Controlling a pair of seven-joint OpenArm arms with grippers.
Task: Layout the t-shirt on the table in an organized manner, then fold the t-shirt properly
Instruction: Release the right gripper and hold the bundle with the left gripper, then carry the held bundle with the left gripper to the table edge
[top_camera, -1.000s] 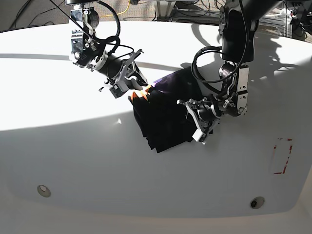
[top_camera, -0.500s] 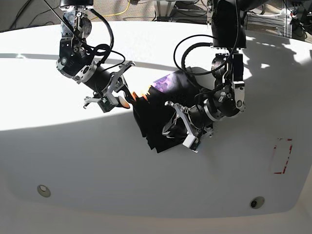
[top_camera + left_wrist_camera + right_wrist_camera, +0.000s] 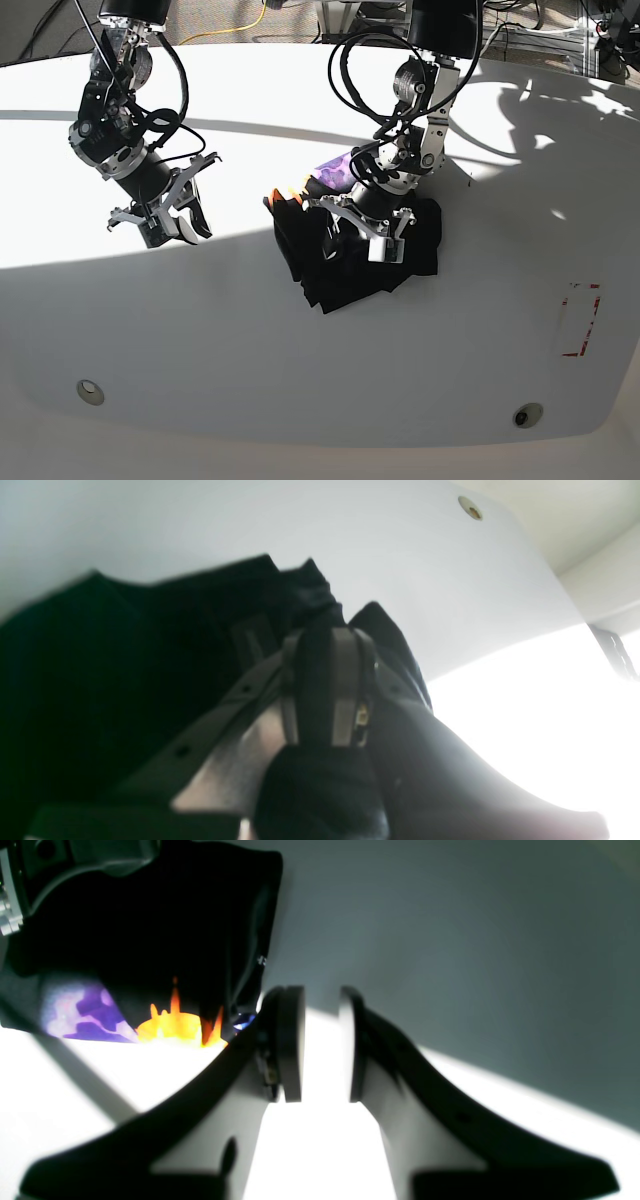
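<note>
T-shirt (image 3: 345,255) pinched by left gripper (image 3: 325,645) — right gripper (image 3: 321,1040) parted, apart.

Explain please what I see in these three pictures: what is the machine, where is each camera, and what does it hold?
It is a robot with two arms over a white table. One picture looks from above; the other two come from cameras on the wrists. A black t-shirt lies bunched on the table, with an orange and purple print showing. The left gripper has its fingers closed on a fold of the cloth. The right gripper is apart from the shirt, its fingers open and holding nothing. A red dashed mark and two small metal discs are also on the table.
</note>
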